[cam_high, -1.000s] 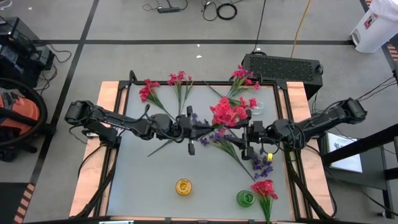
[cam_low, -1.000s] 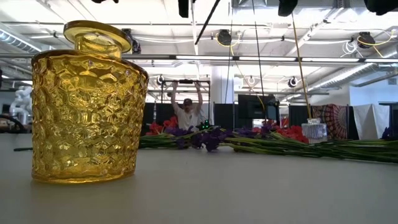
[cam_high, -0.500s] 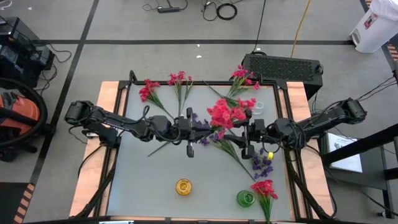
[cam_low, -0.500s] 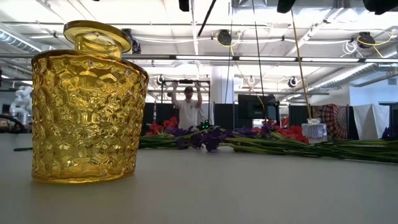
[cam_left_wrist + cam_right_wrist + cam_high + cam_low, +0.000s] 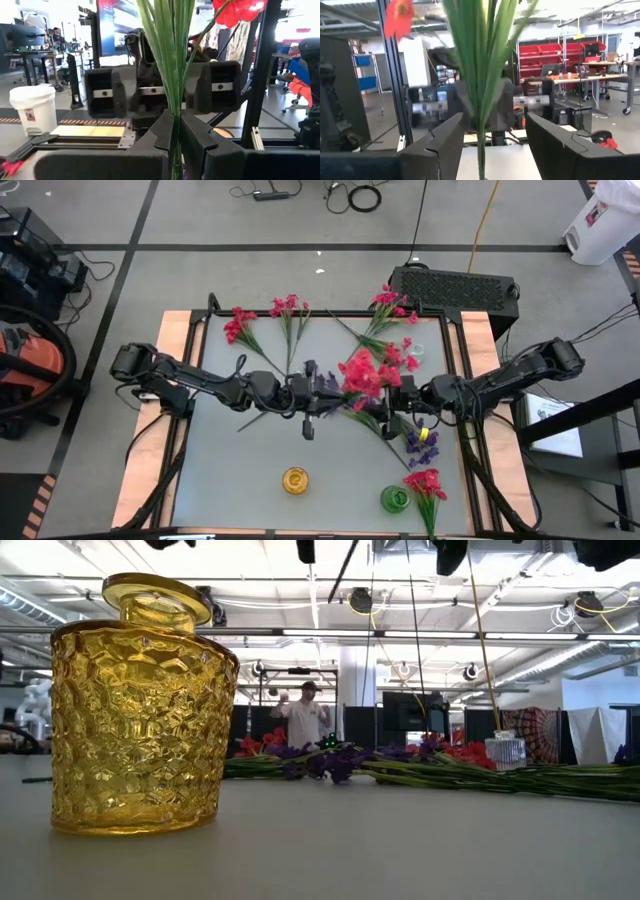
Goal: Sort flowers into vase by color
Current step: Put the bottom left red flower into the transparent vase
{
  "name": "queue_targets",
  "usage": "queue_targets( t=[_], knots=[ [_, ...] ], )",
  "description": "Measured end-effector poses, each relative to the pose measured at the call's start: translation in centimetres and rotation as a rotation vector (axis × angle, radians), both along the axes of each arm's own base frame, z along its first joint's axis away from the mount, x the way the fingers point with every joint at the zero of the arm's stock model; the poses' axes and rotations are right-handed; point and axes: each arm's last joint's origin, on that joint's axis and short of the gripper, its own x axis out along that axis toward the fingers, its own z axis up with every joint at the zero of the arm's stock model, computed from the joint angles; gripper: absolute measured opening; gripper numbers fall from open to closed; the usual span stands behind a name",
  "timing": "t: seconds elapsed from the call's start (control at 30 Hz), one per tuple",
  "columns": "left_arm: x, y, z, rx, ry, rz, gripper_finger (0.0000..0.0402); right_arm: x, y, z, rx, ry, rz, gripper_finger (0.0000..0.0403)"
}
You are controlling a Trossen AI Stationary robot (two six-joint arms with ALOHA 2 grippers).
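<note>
The desk [image 5: 215,470] carries most of the flowers loose: red and pink sprigs [image 5: 262,323] fanned along its far side, purple sprigs [image 5: 420,444] lying toward the right, some red ones close beside the vases. Three vases stand on the desk, spaced for sorting: a yellow vase [image 5: 295,480], a green vase [image 5: 395,499] that already has red blossoms beside or in it, and a small clear vase [image 5: 414,353] stands toward the far right.

Both arms meet over the middle of the desk, wrists facing each other. The left gripper [image 5: 176,137] has its jaws pinched tight on the thin green stems of a red bunch [image 5: 365,375], blossoms up, lifted off the desk. The right gripper [image 5: 490,137] sits around the same stems, its jaws parted about halfway with the stems running between them, seemingly not yet clamped. This looks like a handover: the bunch is held upright so the right arm, nearer the green vase, can take it.

A person [image 5: 304,720] stands far behind.
</note>
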Motion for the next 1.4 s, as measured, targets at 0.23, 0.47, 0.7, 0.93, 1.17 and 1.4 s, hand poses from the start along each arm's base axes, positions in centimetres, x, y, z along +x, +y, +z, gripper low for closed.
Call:
queue_targets(
  t=[0.23,0.47,0.7,0.93,1.17,1.4],
  knots=[
    [0.46,0.04,-0.67,0.001,0.004,0.003,0.0028,0.06,0.03,0.29,0.0,-0.048,0.001,0.0203],
    [0.43,0.03,-0.43,-0.004,-0.022,0.003,0.0028,0.03,0.11,0.39,0.012,-0.06,0.032,0.0203],
    [0.51,0.02,-0.51,-0.005,-0.026,0.003,0.0028,0.0,0.16,0.49,0.016,-0.071,0.054,0.0203],
    [0.47,-0.21,-0.45,-0.007,-0.032,-0.006,0.0028,0.02,0.2,0.4,0.017,-0.063,0.057,0.0203],
    [0.43,-0.49,-0.47,-0.005,-0.03,-0.016,0.0028,0.26,0.28,0.05,0.017,-0.045,0.058,0.0203],
    [0.42,-0.43,-0.4,-0.008,-0.037,-0.006,0.0027,0.57,0.37,-0.33,0.015,-0.037,0.058,0.0203]
  ],
)
